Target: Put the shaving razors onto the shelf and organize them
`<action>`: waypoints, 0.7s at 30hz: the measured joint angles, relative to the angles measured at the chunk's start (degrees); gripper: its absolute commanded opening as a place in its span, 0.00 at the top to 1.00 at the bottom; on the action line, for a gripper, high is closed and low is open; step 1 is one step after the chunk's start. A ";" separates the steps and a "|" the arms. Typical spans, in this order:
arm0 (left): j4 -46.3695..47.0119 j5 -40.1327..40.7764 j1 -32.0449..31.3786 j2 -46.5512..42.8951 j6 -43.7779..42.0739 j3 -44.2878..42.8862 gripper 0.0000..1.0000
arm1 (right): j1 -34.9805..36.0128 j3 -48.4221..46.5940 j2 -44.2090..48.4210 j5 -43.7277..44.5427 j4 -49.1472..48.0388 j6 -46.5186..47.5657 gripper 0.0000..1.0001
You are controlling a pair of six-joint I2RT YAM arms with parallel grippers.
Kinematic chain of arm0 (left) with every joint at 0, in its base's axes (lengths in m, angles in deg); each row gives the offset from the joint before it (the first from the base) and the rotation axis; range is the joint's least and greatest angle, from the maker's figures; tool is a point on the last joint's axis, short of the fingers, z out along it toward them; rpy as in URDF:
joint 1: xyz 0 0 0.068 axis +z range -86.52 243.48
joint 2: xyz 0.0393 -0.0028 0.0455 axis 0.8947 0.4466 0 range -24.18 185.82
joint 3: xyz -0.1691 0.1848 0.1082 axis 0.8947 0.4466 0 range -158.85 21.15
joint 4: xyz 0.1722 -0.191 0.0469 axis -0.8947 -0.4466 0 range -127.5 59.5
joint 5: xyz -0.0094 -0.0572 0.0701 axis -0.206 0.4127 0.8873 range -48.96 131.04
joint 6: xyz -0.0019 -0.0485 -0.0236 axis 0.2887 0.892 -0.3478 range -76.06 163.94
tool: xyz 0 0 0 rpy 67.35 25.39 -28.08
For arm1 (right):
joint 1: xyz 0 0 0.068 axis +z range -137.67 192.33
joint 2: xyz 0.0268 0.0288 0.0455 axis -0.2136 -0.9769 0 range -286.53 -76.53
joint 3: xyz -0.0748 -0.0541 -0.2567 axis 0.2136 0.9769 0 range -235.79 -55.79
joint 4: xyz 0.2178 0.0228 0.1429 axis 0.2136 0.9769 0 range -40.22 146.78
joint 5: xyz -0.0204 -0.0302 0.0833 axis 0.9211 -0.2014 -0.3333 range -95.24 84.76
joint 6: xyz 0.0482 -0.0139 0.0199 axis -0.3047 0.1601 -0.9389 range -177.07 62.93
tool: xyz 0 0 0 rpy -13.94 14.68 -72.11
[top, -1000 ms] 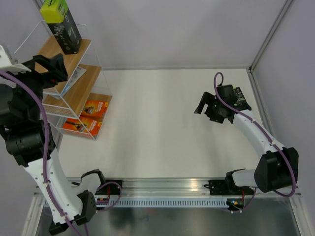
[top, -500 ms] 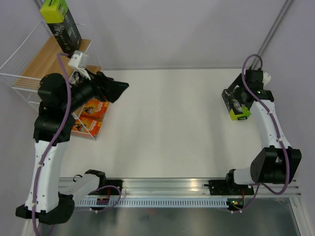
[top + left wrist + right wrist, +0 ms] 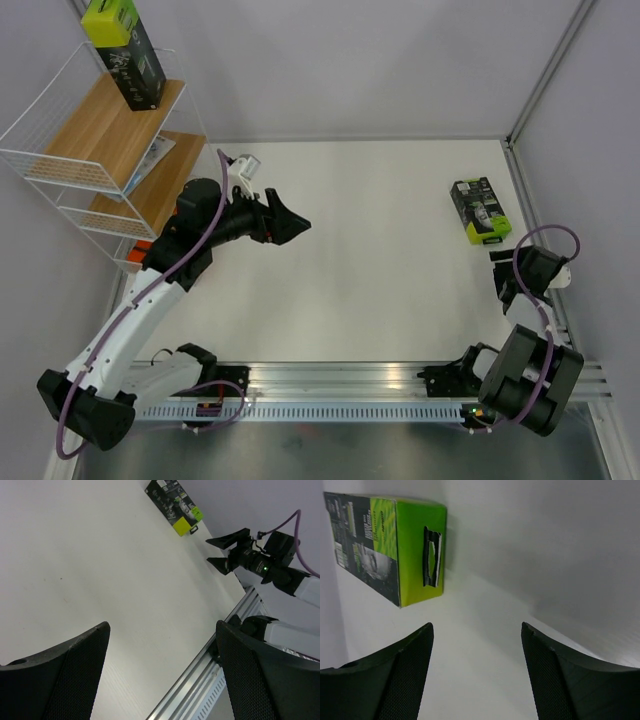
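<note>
The shelf (image 3: 95,135) stands at the far left. One black razor box with a lime-green top (image 3: 126,50) stands on its top board. The flat white-blue pack (image 3: 152,160) lies on the middle board. The orange boxes are almost hidden behind my left arm. A second black and lime-green box (image 3: 477,209) lies flat on the table at the far right; it also shows in the left wrist view (image 3: 175,504) and the right wrist view (image 3: 385,545). My left gripper (image 3: 298,224) is open and empty over the table middle (image 3: 162,675). My right gripper (image 3: 503,280) is open and empty, just short of that box (image 3: 477,675).
A grey wall runs along the table's right side, close to the lying box. The aluminium rail (image 3: 340,385) with the arm bases lines the near edge. My right gripper also shows in the left wrist view (image 3: 224,551).
My left arm swung away from the shelf out over the table middle. My right gripper drew back from the black and lime-green box on the table toward the near right edge.
</note>
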 measured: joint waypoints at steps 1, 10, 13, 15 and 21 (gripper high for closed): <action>0.76 -0.11 0.00 -0.02 0.00 0.00 0.09 | -0.07 1.51 -0.66 -0.61 -2.95 -1.53 0.25; 4.68 -0.09 -0.04 -0.39 0.00 0.00 0.08 | -0.87 6.45 -4.42 -1.25 -28.98 -10.36 0.28; 5.11 -0.07 -0.04 -0.35 0.00 0.02 0.08 | -0.87 7.78 -7.06 -1.14 -34.80 -12.55 0.30; 5.16 0.00 -0.04 -0.31 0.00 0.02 0.08 | -0.87 8.63 -8.72 -1.14 -36.92 -13.60 0.31; 5.42 0.02 -0.04 0.76 0.00 0.02 0.08 | -0.87 11.43 -14.12 -1.44 -44.17 -17.25 0.32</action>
